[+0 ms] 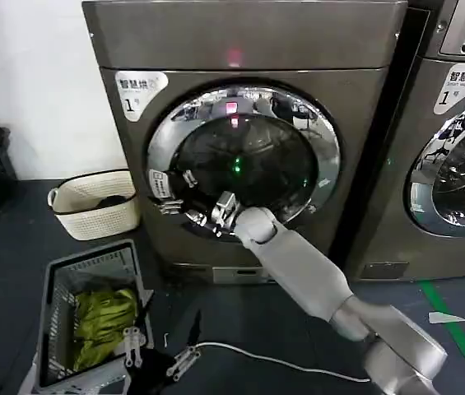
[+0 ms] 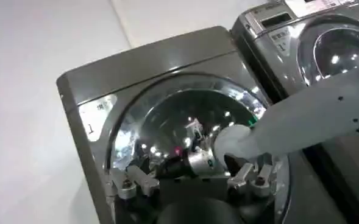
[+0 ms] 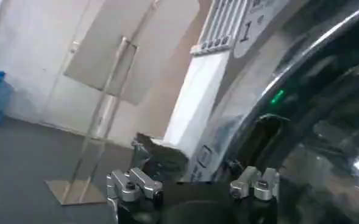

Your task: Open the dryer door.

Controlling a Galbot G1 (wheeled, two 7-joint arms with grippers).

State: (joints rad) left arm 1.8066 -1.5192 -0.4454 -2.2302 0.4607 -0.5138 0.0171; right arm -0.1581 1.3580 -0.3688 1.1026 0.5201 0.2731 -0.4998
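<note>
A: Door still flush in the front of the dryer (image 1: 240, 239), not yet swung out. Dryer door (image 1: 244, 160) shut, chrome ring seated all round, dark glass centre facing out.

B: Right gripper (image 1: 207, 212) up against the lower left of the ring, close to the small label there. Fingers spread wide, nothing clamped as far as can be seen. Judged: reach made, grab and pull left to do.

A: Left gripper (image 1: 156, 352) parked low near the floor, prongs apart, holding nothing.

B: Around the work: wire crate (image 1: 55, 296) with green cloth (image 1: 104, 321) just in front and to the left, cream laundry basket (image 1: 92, 202) against the wall, white cable (image 1: 273, 360) across the floor, second machine (image 1: 454, 148) on the right.

A: Crate perhaps inside the door's swing if hinged on the left. Hard to tell.
</note>
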